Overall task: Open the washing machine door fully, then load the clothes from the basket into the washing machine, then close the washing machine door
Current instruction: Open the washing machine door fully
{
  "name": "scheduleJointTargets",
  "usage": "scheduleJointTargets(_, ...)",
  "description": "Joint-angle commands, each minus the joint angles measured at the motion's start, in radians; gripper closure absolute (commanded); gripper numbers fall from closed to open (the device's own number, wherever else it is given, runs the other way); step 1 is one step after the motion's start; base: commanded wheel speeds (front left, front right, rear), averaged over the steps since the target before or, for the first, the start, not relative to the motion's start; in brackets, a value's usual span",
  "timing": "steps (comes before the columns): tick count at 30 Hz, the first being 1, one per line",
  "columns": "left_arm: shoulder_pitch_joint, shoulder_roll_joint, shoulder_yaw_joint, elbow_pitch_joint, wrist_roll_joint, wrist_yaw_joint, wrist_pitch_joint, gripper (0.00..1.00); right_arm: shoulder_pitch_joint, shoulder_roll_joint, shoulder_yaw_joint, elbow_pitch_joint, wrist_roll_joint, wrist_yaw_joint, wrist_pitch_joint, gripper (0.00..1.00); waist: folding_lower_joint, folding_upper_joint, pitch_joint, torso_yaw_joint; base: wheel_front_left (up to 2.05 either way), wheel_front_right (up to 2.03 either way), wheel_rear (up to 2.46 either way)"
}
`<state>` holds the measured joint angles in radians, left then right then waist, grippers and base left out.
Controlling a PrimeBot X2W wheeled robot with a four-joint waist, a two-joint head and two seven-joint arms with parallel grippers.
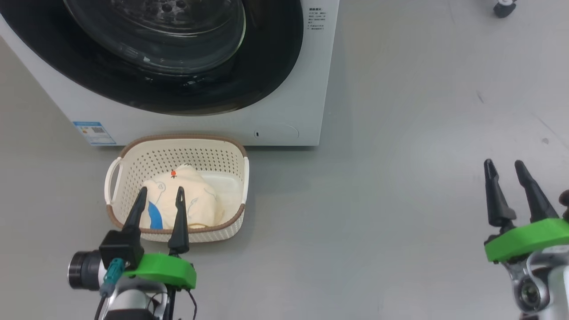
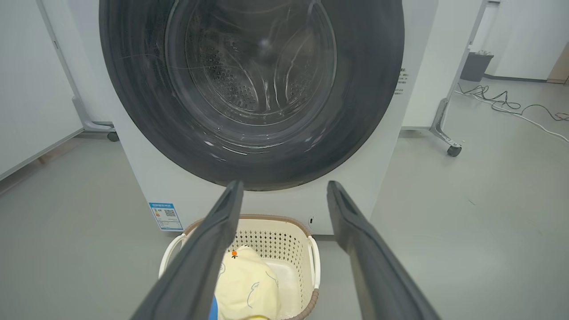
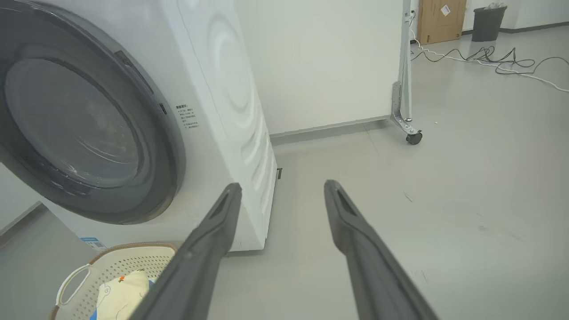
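Grey floor [image 1: 400,200] carries the washing machine [image 1: 311,89], its door [image 1: 275,66] shut ahead of both spread, empty pairs, the basket [image 1: 186,140] of clothes [image 1: 195,195] just below my left fingers [image 1: 134,213], so I'd hook my right fingers [image 1: 494,195] behind the door's rim and swing it wide.

The washer [image 1: 311,98] stands on the floor [image 1: 400,200], its door [image 1: 275,66] shut flat against its front. The basket [image 1: 186,138] sits on the floor just before the washer's lower front edge, nearer its left corner, with the clothes [image 1: 195,195] inside. The left gripper [image 1: 161,189] hangs over the basket's near rim. The right gripper [image 1: 503,162] is well apart to the right, over the floor.
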<state>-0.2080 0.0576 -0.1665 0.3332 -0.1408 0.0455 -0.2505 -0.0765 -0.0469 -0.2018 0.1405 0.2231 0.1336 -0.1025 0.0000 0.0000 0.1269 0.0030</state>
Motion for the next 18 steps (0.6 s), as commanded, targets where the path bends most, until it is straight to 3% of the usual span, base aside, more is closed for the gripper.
scheduleJointTargets(1,-0.049,0.009,0.032,-0.039,0.006,0.007,-0.011,0.00,-0.069,-0.008,0.016,-0.029,0.037,-0.003,0.007,0.80,0.0000,0.0000,0.027,0.003,0.00,0.00,0.00)
scheduleJointTargets(2,-0.056,0.008,0.030,-0.041,0.006,0.007,-0.011,0.00,-0.085,-0.008,0.013,-0.025,0.064,-0.003,0.011,1.00,0.0000,0.0000,0.038,0.005,0.00,0.00,0.00)
scheduleJointTargets(8,-0.094,0.004,0.020,-0.049,0.005,0.007,-0.011,0.00,-0.183,-0.014,-0.002,0.010,0.238,-0.003,0.051,1.00,0.0000,0.0000,0.094,0.019,0.00,0.00,0.00)
scheduleJointTargets(11,-0.120,0.001,0.014,-0.056,0.003,0.009,-0.011,0.00,-0.266,-0.012,-0.018,0.039,0.411,-0.003,0.109,1.00,0.0000,0.0000,0.132,0.031,0.00,0.00,0.00)
scheduleJointTargets(14,-0.164,-0.002,0.007,-0.064,0.005,0.010,-0.011,0.00,-0.431,-0.009,-0.056,0.104,0.717,-0.003,0.260,1.00,0.0000,0.0000,0.192,0.051,0.00,0.00,0.00)
scheduleJointTargets(18,-0.184,-0.003,0.003,-0.065,0.006,0.012,-0.011,0.00,-0.559,-0.007,-0.090,0.183,0.889,-0.003,0.384,1.00,0.0000,0.0000,0.222,0.071,0.00,0.00,0.00)
